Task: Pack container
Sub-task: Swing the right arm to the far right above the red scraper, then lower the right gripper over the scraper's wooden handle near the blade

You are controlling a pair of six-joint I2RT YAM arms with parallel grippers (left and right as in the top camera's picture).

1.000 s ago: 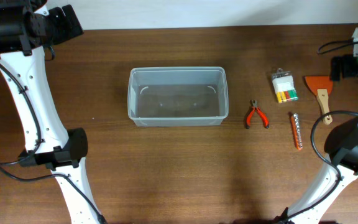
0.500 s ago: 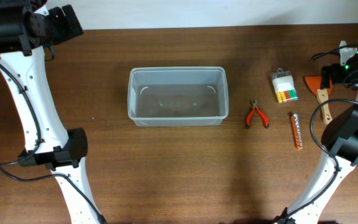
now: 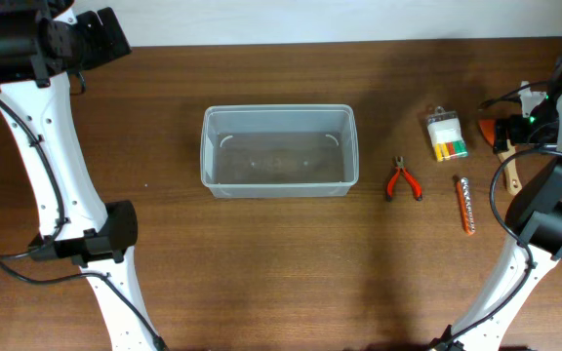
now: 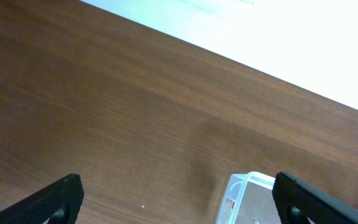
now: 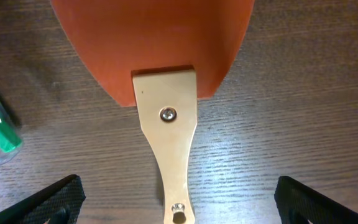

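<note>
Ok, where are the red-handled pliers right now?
In the overhead view the pliers lie flat on the table, right of the container, between it and the orange-handled tool.

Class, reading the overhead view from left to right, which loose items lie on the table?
clear plastic container → red-handled pliers → small clear pack with coloured contents → orange-handled tool → orange-bladed scraper with wooden handle

Even bright light; soft shadows; left wrist view overexposed at top
</note>
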